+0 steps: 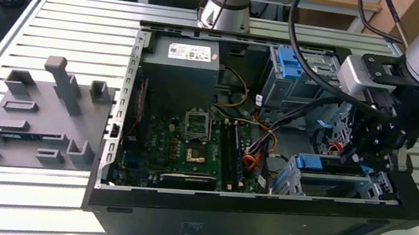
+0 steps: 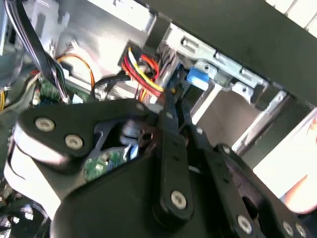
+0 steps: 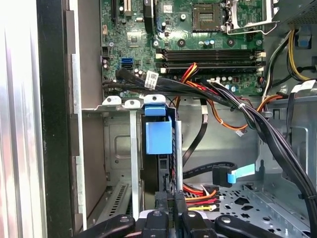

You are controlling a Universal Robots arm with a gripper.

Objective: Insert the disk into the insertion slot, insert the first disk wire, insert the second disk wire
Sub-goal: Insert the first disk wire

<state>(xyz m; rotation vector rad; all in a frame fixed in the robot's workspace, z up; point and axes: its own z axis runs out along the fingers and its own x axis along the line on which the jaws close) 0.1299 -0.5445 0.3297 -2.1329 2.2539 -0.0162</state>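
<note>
The gripper reaches down into the open computer case at the corner on the exterior view's right, just over the insertion slot. In both wrist views its fingers stand narrow, drawn almost together about the black plug of the red and yellow wire, which runs in from the side and ends right at the gripper. That plug sits against the end of the disk, beside the bright blue tab of its carrier. The disk is seated inside the low cage of silver-grey sheet metal, its blue carrier showing along the cage's upper edge in the exterior view. In the first wrist view the cage wall flanks the disk, and the gripper is centred over the disk's near end. A black cable with a light-blue end lies loose on the perforated floor of the case, near the disk but apart from it. The green motherboard fills the middle of the case, with the grey power supply behind it and a taller cage with a blue latch near the arm. The case rests on a slatted metal table, where a grey fixture plate lies well apart on the exterior view's left.
</note>
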